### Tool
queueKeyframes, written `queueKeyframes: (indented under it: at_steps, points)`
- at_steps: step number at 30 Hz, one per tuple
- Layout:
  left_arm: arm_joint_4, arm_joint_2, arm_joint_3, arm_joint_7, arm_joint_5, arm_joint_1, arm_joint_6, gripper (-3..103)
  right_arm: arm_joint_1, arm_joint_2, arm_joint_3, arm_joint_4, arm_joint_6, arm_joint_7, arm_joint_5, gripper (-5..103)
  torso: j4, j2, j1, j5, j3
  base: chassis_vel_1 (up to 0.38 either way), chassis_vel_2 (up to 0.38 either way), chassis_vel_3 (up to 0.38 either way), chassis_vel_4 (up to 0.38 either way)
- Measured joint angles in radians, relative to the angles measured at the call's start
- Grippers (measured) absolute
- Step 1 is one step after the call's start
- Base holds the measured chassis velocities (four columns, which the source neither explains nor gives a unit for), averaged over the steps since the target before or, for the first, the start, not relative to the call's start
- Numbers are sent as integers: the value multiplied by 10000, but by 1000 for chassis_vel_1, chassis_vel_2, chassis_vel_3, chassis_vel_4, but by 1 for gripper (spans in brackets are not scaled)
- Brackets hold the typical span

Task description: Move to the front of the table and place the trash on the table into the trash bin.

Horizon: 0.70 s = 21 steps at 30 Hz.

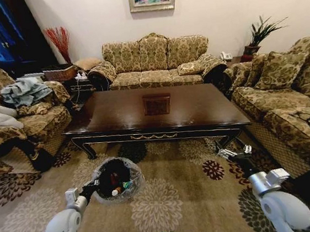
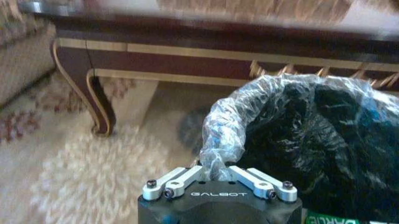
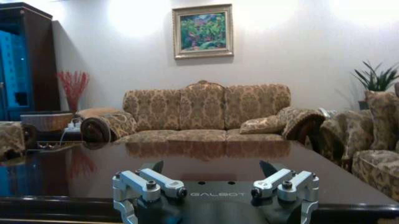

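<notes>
Trash point(image 1: 118, 187) seemingly inside trash bin point(image 1: 128, 168), mostly hidden.

The table point(image 1: 144, 114) fills the middle of the head view, its dark glossy top bare around a square inlay point(image 1: 157, 104) at centre, with a gold ornament point(image 1: 154, 135) on the front apron. It stands on a patterned carpet point(image 1: 164, 203) that covers the lower half of the frame. On the carpet, lower left of centre and just before the table's front edge, sits the bin point(image 1: 115, 179).
</notes>
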Motion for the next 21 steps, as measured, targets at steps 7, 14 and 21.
queueKeyframes:
  at_steps: [7,14,21]
  points:
    - [1665,421,449,183,288,-955,-35,2,51,128,-47,-220,61,21,-237,100,-4,-293,-116,1,-173,0,0,0,0]
    - [3579,816,536,1046,361,-1411,-1116,2,-274,255,40,-309,282,75,-408,100,-2,-587,-237,-2,-349,0,0,0,0]
    - [4283,852,324,1244,63,-1609,-1790,2,-424,255,107,-39,-182,399,-403,100,-3,-904,-364,5,-542,0,0,0,0]
